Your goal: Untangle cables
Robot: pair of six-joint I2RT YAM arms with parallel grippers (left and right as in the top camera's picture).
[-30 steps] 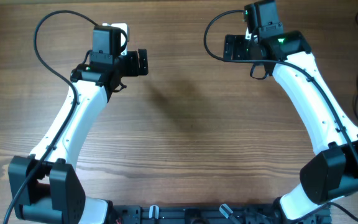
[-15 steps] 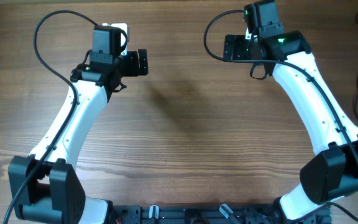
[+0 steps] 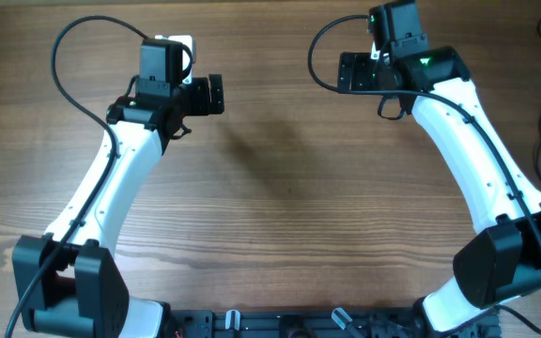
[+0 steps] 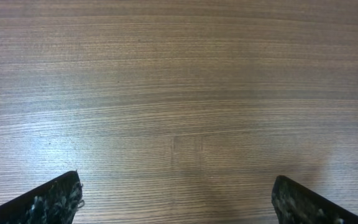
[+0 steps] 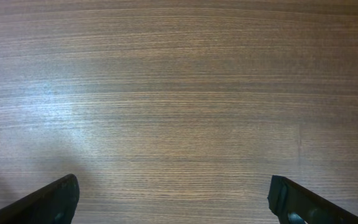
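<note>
Left gripper (image 3: 212,94), 10 o'clock: mine, released, jaws wide over tabletop (image 3: 280,188). Right gripper (image 3: 347,71), 1 o'clock: mine, released, jaws wide. Cables (image 3: 538,150): 3 o'clock edge.

Light is even and soft over the table (image 3: 280,235), and the overhead view is bright and sharp. A faint, blurry shadow lies on the wood near the left gripper (image 3: 220,95), toward the table's middle. Both wrist views are dimmer, with pale glare patches on the grain.
</note>
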